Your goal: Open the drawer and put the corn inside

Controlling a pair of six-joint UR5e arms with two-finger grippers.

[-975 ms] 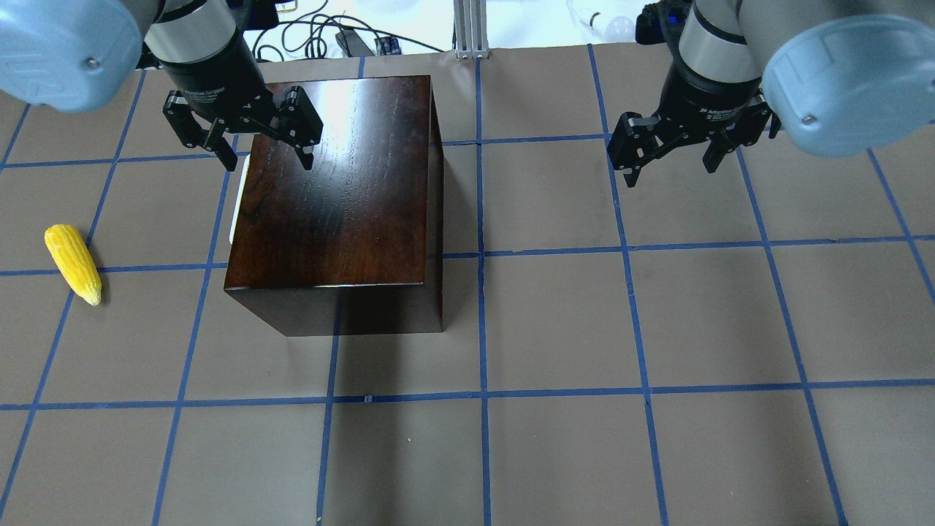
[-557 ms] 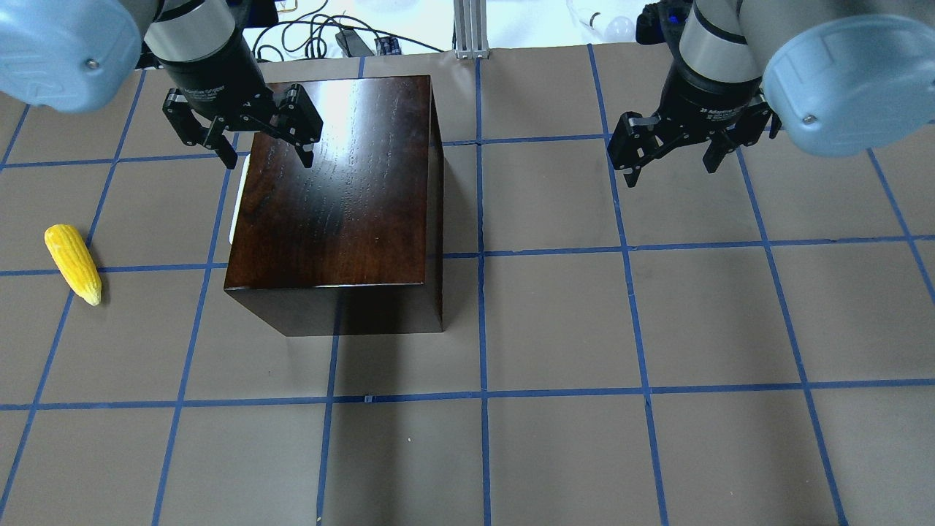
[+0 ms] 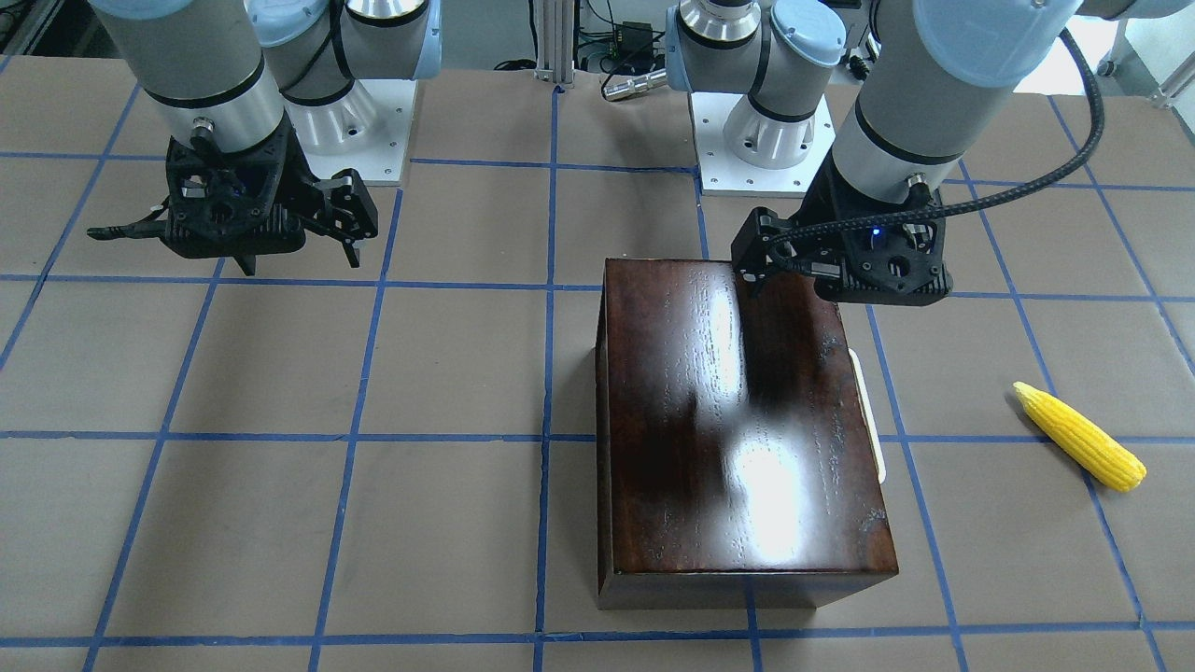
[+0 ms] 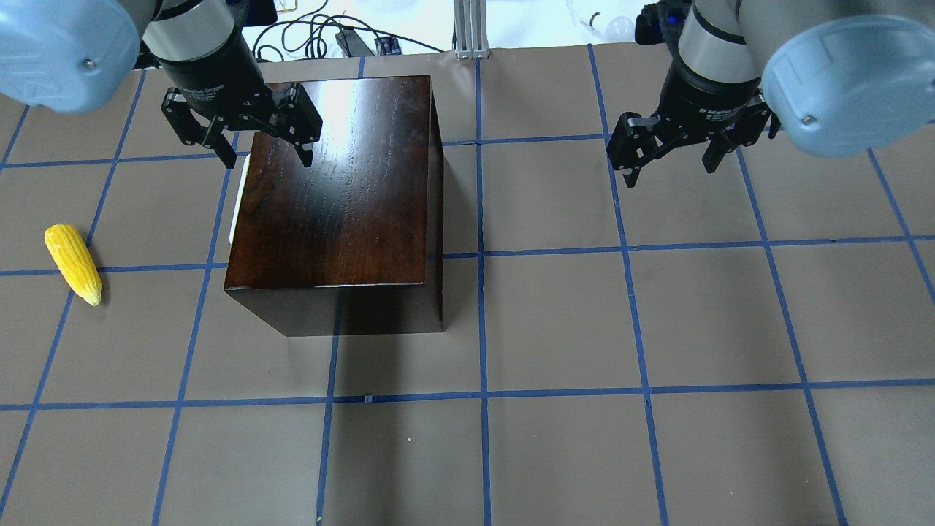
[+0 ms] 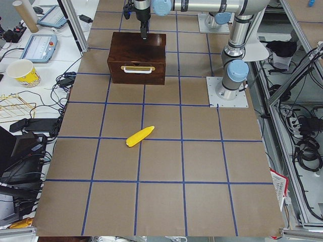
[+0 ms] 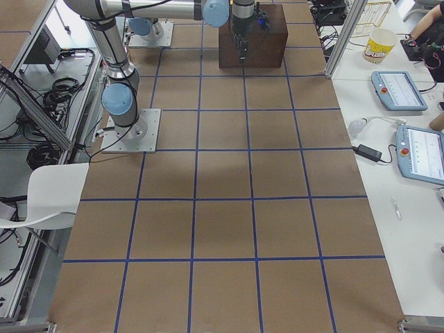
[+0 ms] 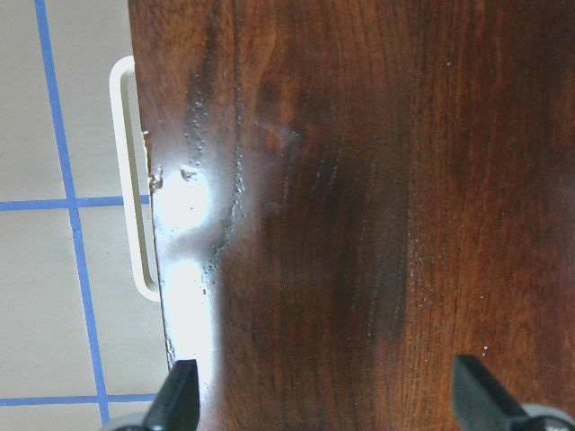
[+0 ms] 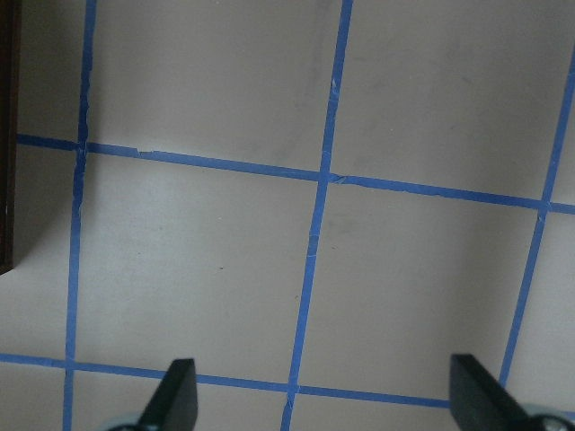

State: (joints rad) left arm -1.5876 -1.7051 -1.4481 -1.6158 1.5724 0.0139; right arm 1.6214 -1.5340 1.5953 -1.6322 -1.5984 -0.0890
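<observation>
Since the earlier frame, the left gripper (image 4: 264, 153) has not moved. It hovers over the box (image 4: 343, 204) with its fingers apart. The right gripper (image 4: 672, 169) is unmoved above the table (image 4: 657, 329), also spread. Only the exterior left view shows the drawer (image 5: 156, 65) front, which is shut; overhead shows only a sliver of the handle (image 4: 232, 219). The corn (image 4: 73, 263) lies well apart on the box's left.
</observation>
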